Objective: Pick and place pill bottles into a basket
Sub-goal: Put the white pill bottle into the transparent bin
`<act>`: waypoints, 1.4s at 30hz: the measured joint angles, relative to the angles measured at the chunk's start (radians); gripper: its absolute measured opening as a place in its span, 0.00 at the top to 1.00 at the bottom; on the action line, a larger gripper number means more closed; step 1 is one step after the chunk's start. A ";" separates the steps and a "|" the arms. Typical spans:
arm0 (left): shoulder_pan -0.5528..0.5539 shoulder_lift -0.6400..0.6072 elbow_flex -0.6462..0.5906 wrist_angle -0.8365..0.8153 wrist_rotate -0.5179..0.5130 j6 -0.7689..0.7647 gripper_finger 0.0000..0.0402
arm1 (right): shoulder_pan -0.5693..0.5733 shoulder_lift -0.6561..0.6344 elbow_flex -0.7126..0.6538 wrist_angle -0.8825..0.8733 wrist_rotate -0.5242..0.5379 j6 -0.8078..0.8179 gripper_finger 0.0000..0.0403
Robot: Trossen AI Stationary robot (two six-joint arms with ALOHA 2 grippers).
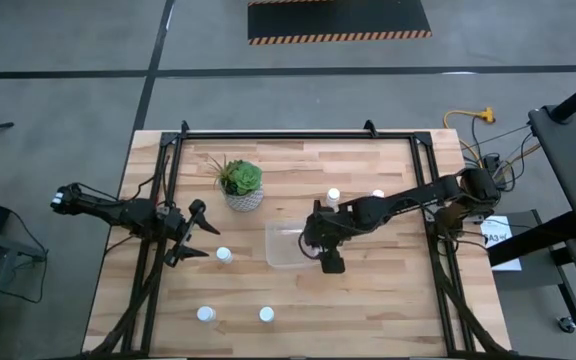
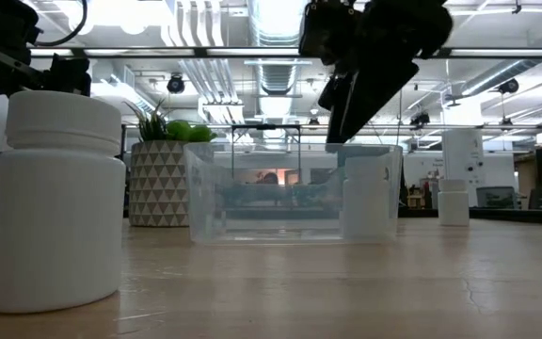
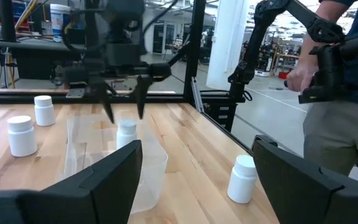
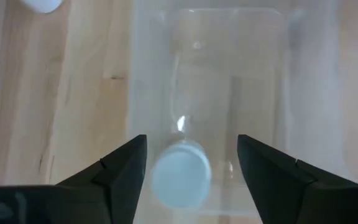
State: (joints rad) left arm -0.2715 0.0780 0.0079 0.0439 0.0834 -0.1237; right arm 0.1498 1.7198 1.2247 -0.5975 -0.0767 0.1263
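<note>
Down inside the basket (image 4: 210,93) at frame centre stands a pill bottle (image 4: 180,180), the right hand (image 4: 191,165) directly above it, fingers parted, gripping nothing. Risk: lifting off crooked, a finger could clip the cap and topple it. Left hand (image 1: 196,232) waits spread wide, near another bottle (image 1: 224,255) on the tabletop (image 1: 368,300).

- Right gripper (image 1: 311,241) hangs over the basket (image 1: 280,255), blocking entry from above.
- Potted plant (image 1: 240,184) crowds the basket's far-left corner.
- Bare tabletop (image 1: 368,300) at near right.
</note>
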 joint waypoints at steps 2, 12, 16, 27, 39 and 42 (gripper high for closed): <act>0.000 0.000 0.000 0.000 0.000 0.000 0.28 | -0.018 -0.018 -0.002 -0.001 0.000 0.019 0.38; 0.000 0.001 0.000 0.000 0.000 0.000 0.28 | -0.104 -0.135 -0.004 -0.049 0.000 0.024 0.21; 0.000 0.002 0.000 0.000 0.000 0.000 0.28 | -0.137 -0.161 -0.005 -0.142 0.025 -0.006 0.15; 0.000 0.003 0.000 0.001 0.000 0.000 0.28 | -0.170 -0.207 -0.005 -0.256 0.016 -0.116 0.14; 0.000 0.003 0.000 0.000 0.000 0.000 0.28 | -0.240 -0.317 -0.075 -0.349 -0.028 -0.130 0.13; 0.000 0.004 0.000 0.000 0.000 0.000 0.28 | -0.276 -0.404 -0.146 -0.348 -0.029 -0.142 0.14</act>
State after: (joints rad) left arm -0.2715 0.0818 0.0080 0.0440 0.0834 -0.1236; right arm -0.1265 1.3154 1.0790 -0.9456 -0.1055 -0.0155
